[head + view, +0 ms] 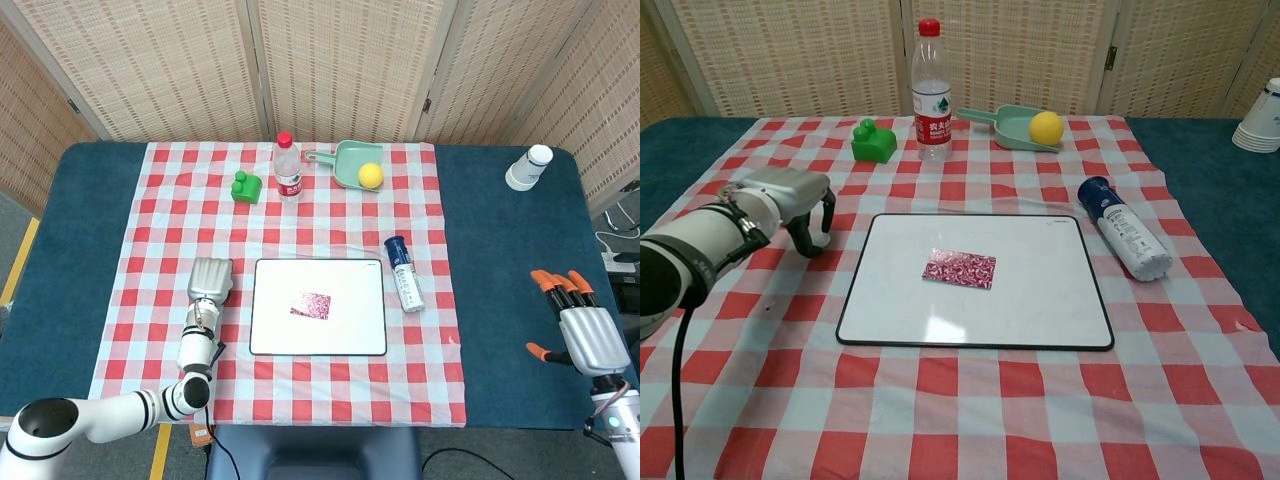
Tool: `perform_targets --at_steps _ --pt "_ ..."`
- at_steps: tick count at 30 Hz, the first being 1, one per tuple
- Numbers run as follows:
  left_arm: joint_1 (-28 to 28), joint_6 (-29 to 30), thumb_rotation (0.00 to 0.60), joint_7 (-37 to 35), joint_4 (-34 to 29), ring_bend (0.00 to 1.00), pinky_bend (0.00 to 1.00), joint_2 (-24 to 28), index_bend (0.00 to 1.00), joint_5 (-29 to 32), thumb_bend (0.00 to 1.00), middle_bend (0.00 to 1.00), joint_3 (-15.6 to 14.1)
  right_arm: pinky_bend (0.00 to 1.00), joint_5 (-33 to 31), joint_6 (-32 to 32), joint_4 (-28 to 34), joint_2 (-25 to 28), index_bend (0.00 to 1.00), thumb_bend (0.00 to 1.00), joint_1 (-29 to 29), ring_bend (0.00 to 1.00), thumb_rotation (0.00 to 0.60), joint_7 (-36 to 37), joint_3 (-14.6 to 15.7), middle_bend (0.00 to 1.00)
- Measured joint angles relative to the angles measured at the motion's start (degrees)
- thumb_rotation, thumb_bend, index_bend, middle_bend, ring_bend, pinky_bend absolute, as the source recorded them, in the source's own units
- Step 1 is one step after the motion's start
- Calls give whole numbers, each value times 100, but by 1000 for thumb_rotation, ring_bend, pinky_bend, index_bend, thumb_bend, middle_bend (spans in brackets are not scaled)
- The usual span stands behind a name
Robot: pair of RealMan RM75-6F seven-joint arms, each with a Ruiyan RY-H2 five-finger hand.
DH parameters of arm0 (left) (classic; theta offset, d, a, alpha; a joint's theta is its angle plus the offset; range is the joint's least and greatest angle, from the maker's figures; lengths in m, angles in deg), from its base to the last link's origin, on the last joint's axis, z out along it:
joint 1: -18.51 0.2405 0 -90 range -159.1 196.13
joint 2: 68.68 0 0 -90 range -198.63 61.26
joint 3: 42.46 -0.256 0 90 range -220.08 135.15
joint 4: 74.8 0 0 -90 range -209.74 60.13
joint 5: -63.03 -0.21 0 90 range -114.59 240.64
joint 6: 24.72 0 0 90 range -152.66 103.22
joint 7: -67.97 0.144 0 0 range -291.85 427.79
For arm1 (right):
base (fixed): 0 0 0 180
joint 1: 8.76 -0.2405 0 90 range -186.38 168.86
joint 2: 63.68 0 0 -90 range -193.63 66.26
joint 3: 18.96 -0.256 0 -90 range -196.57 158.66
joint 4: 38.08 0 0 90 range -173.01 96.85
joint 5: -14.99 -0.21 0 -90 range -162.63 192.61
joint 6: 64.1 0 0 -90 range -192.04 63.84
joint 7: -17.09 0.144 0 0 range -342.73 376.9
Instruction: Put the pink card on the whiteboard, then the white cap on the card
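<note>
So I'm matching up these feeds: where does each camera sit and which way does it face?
Head view: high above, looking down on the whole table; shows left hand and right hand.
Chest view: low at the table's near edge, facing the screens; shows only the left hand.
Both share the whiteboard and pink card.
</note>
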Motion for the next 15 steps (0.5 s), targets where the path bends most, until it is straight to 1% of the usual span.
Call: perform_targets --at_steps 5,9,13,15 --pt "-57 115 600 80 -244 1000 1000 80 501 -59 306 1000 48 0 3 -11 7 9 0 0 2 0 600 17 -3 98" --pt "-151 256 600 230 -560 1000 1000 96 504 -82 307 1000 89 0 49 -79 22 34 0 0 25 0 600 62 4 98" --pt "-279 406 600 406 -923 1000 1000 6 504 -129 308 1000 94 0 82 -141 35 71 0 0 52 0 600 143 10 98" --pt "-391 503 600 518 -1098 1000 1000 -120 504 -169 308 1000 104 0 108 -191 52 100 0 0 70 0 600 215 9 98"
